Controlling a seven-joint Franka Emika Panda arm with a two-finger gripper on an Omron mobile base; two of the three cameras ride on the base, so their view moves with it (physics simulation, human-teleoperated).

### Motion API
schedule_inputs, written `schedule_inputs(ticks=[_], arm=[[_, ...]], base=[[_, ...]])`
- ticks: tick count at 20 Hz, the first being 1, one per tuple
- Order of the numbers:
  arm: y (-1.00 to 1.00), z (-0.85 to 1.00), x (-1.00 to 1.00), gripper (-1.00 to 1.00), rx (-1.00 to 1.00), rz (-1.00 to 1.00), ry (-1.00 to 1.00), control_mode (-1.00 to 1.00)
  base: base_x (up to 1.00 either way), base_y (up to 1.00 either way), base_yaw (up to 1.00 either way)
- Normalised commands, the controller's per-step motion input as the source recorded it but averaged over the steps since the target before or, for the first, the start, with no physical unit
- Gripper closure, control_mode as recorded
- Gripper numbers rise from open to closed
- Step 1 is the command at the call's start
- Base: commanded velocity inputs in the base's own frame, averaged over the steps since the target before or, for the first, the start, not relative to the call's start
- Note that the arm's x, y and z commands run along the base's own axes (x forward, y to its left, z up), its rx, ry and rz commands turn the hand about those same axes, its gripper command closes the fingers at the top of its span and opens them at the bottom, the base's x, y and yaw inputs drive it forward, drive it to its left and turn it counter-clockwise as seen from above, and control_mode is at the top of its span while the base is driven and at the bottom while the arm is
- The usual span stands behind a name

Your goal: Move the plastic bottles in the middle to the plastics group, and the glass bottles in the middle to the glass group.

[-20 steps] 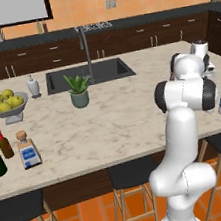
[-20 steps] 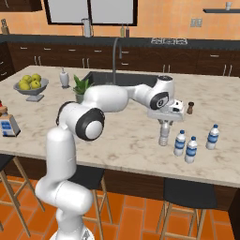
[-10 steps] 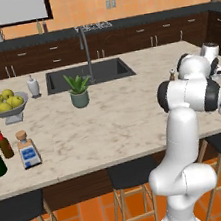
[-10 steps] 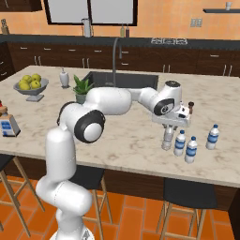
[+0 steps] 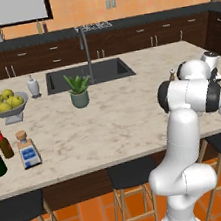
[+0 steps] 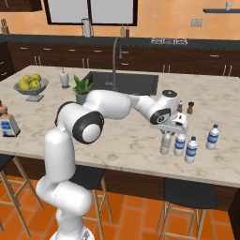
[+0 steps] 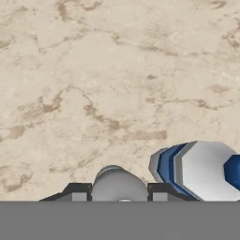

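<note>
You're mid-placement: gripper (image 6: 167,138) looks clamped on the grey plastic bottle (image 6: 165,143), seemingly set down w/ blue-label plastics group (image 6: 185,146) at its 3 o'clock; next, let go, lift clear.

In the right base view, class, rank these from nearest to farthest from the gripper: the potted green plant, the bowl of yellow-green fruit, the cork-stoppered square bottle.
1. Potted green plant, beside the sink, nearest the gripper.
2. Bowl of yellow-green fruit, far-left counter.
3. Cork-stoppered square bottle, left edge.

light: even, bright | shadows: faint, soft | glare: slight | sharpness: coarse, low-resolution render
</note>
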Motion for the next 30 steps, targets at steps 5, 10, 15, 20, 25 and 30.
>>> schedule_inputs(ticks=[5, 10, 15, 20, 25, 30], arm=[[0.00, -0.20, -0.02, 1.00, -0.01, 0.00, 0.00, -1.00], [0.00, -0.07, -0.02, 1.00, 0.00, 0.00, 0.00, -1.00], [0.00, 0.11, -0.04, -1.00, -0.02, 0.00, -0.02, -1.00], [0.00, 0.22, -0.01, -1.00, -0.06, 0.00, -0.01, -1.00], [0.00, 0.49, -0.08, -1.00, -0.09, 0.00, -0.01, -1.00], [0.21, 0.46, -0.69, -1.00, -0.03, 0.02, -0.05, -1.00]], base=[[0.00, 0.00, 0.00], [0.00, 0.00, 0.00], [0.00, 0.00, 0.00], [0.00, 0.00, 0.00], [0.00, 0.00, 0.00], [0.00, 0.00, 0.00]])
